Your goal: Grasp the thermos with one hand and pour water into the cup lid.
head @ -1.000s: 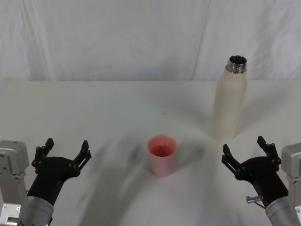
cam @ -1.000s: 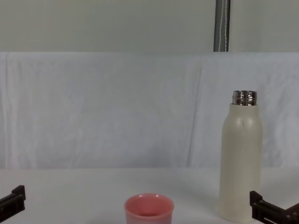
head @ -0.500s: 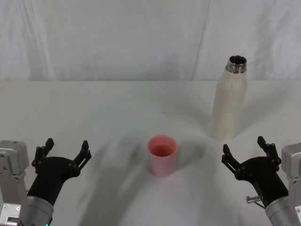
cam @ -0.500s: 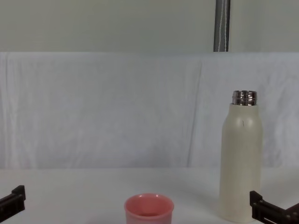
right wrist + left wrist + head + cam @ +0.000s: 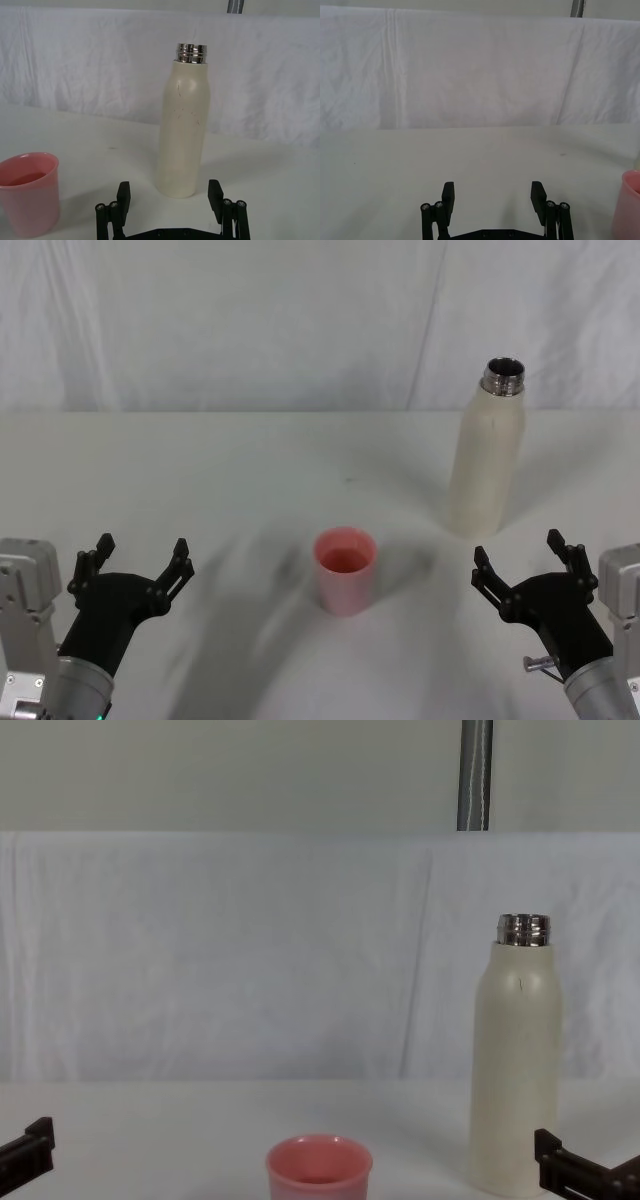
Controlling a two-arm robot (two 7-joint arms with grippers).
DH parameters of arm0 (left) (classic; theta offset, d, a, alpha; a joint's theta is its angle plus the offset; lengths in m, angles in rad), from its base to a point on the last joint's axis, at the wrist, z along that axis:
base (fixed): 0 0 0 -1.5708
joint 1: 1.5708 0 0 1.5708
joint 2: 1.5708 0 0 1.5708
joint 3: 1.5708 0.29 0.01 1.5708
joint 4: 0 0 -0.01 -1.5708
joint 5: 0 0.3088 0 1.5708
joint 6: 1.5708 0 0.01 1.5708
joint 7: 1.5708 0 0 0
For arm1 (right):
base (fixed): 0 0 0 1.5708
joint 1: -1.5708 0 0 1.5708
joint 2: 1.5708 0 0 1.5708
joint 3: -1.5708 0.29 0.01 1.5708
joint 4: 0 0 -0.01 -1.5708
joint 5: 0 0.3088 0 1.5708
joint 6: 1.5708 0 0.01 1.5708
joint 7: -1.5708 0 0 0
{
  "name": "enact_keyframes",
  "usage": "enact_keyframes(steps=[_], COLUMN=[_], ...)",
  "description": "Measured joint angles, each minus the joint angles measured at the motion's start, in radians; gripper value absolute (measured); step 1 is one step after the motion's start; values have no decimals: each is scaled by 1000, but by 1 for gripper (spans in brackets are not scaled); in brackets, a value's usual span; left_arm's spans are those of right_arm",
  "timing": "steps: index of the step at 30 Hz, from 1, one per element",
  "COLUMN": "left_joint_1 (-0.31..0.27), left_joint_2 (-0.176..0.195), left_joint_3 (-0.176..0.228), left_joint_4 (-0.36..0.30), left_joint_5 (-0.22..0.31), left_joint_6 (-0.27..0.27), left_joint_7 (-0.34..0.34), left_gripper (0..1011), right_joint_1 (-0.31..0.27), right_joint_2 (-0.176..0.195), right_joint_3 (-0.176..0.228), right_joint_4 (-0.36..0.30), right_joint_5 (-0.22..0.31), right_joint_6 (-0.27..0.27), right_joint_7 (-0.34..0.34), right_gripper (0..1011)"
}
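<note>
The cream-white thermos stands upright and uncapped at the right rear of the table, its steel neck showing. A small pink cup lid sits upright near the table's middle, holding a little liquid. My right gripper hovers open at the front right, just short of the thermos. At the front left my left gripper is open and holds nothing.
A white cloth hangs as a backdrop. A grey pole rises behind the backdrop. Open table surface lies between the cup lid and both grippers.
</note>
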Motion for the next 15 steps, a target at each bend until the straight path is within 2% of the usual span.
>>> enact_keyframes(steps=[15], left_joint_1=[0], left_joint_2=[0], left_joint_3=[0], left_joint_4=[0], left_joint_5=[0], left_joint_6=[0], left_joint_7=[0], left_gripper=[1001], right_joint_1=[0], right_joint_2=[0], right_joint_3=[0], right_joint_4=[0], right_joint_5=[0], right_joint_6=[0], right_joint_7=[0], right_gripper=[1002])
